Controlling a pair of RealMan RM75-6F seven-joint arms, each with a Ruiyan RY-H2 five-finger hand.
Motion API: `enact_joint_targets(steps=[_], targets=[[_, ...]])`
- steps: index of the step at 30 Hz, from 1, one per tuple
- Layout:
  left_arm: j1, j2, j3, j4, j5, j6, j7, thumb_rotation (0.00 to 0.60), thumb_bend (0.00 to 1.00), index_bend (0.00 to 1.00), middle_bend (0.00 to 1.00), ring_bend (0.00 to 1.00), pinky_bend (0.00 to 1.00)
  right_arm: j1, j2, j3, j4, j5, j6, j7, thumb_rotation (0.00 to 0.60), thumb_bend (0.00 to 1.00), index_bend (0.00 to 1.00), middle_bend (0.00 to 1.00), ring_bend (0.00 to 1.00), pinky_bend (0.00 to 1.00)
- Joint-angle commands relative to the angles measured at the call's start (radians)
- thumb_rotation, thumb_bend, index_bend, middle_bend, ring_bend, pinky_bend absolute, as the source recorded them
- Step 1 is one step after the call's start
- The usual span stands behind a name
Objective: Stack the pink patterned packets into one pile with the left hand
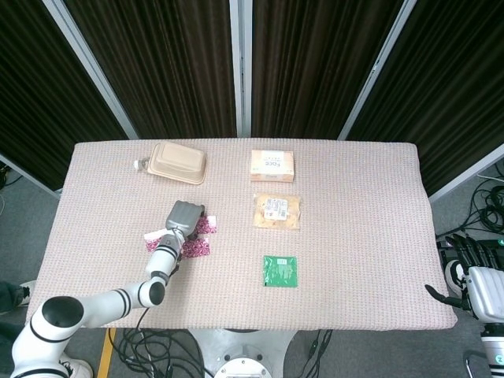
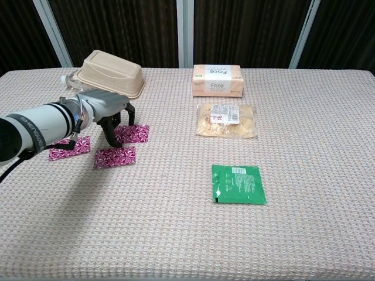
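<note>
Three pink patterned packets lie apart on the table's left side: one (image 2: pixel 135 133) furthest back, one (image 2: pixel 115 157) in front of it, one (image 2: pixel 69 148) to the left, partly behind my forearm. My left hand (image 2: pixel 107 112) stands over the back packet's left end, fingers spread and pointing down, tips at or on that packet's edge; it holds nothing. In the head view the same hand (image 1: pixel 186 217) covers part of the back packet (image 1: pixel 209 226), with the front packet (image 1: pixel 197 249) just below. My right hand (image 1: pixel 471 272) hangs off the table's right edge, fingers apart, empty.
A beige lidded food box (image 2: pixel 111 73) stands just behind my left hand. A tissue box (image 2: pixel 217 80) and a bag of snacks (image 2: pixel 226 120) sit mid-table, with a green sachet (image 2: pixel 238 184) nearer the front.
</note>
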Motion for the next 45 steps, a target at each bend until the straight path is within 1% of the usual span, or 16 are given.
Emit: enact_joint_targets(steps=[1,4,10,13,17,20,23,29,34,38,45], targets=[[0.002,0.003,-0.003,-0.004,0.001,-0.001,-0.001,0.600,0.24,0.48,0.90,0.84,0.98,0.000,0.000,0.000,0.000,0.000,-0.001,0.000,0.466,0.06,0.11,0.07,0.00,0.00],[0.005,0.012,-0.007,-0.014,0.010,0.006,-0.002,0.600,0.24,0.48,0.90,0.84,0.98,0.001,0.000,0.001,0.000,0.000,-0.001,0.000,0.463,0.06,0.11,0.07,0.00,0.00],[0.012,0.054,-0.034,-0.061,0.000,0.022,-0.013,0.600,0.24,0.48,0.90,0.84,0.98,0.002,0.000,0.002,0.002,-0.002,-0.001,0.003,0.461,0.06,0.11,0.07,0.00,0.00],[0.021,0.088,-0.041,-0.096,-0.018,0.031,-0.010,0.600,0.24,0.47,0.90,0.84,0.98,0.003,0.000,0.003,0.004,-0.004,0.000,0.007,0.464,0.06,0.11,0.07,0.00,0.00],[0.044,0.150,-0.048,-0.179,-0.063,0.057,-0.004,0.600,0.24,0.47,0.90,0.84,0.98,0.006,-0.002,0.003,0.008,-0.009,-0.001,0.015,0.462,0.06,0.11,0.07,0.00,0.00],[0.069,0.197,-0.038,-0.249,-0.093,0.085,0.003,0.600,0.24,0.47,0.90,0.84,0.98,0.008,-0.002,0.004,0.012,-0.013,-0.001,0.020,0.468,0.06,0.11,0.07,0.00,0.00],[0.091,0.237,-0.015,-0.312,-0.123,0.105,0.017,0.600,0.25,0.47,0.90,0.84,0.98,0.012,-0.003,0.006,0.014,-0.017,0.000,0.024,0.468,0.06,0.11,0.07,0.00,0.00],[0.135,0.280,0.026,-0.388,-0.148,0.147,0.014,0.600,0.24,0.46,0.90,0.84,0.98,0.022,-0.001,0.012,0.014,-0.024,-0.002,0.030,0.463,0.06,0.11,0.07,0.00,0.00],[0.161,0.292,0.048,-0.397,-0.150,0.156,-0.001,0.600,0.24,0.46,0.90,0.84,0.98,0.031,0.004,0.016,0.007,-0.027,-0.007,0.030,0.466,0.06,0.11,0.07,0.00,0.00],[0.171,0.287,0.059,-0.373,-0.146,0.153,-0.009,0.600,0.24,0.46,0.90,0.84,0.98,0.037,0.006,0.017,0.001,-0.028,-0.012,0.024,0.458,0.06,0.11,0.07,0.00,0.00],[0.173,0.282,0.058,-0.356,-0.172,0.127,-0.015,0.600,0.24,0.46,0.90,0.84,0.98,0.036,0.008,0.015,-0.009,-0.023,-0.010,0.015,0.467,0.06,0.11,0.07,0.00,0.00]])
